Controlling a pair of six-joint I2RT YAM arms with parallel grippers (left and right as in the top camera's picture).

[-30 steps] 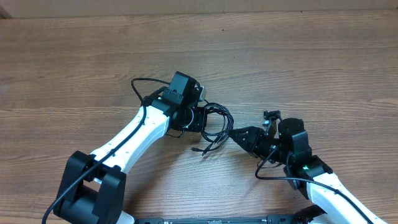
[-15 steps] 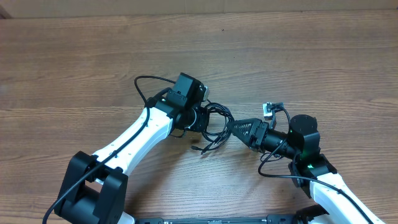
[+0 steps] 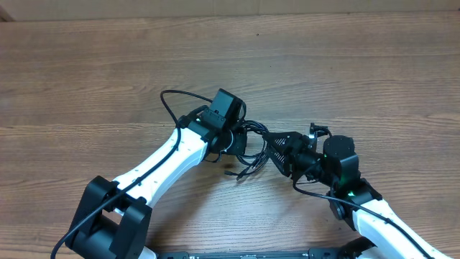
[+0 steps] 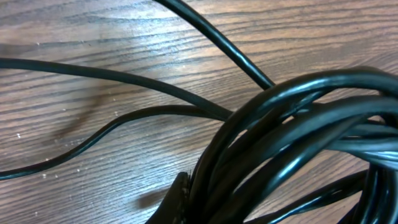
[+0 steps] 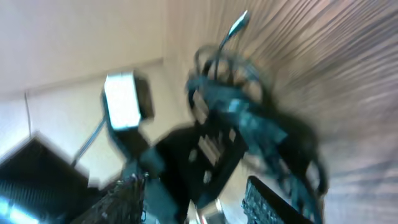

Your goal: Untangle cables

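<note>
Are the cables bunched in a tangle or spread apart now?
Bunched: the cables form one clump of overlapping loops; the left wrist view shows strands packed together, only a few trailing loose.

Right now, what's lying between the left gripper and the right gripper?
The tangled cables: the bundle fills the gap between the left gripper and the right gripper. The overhead view shows it; the right wrist view is too blurred to help.
</note>
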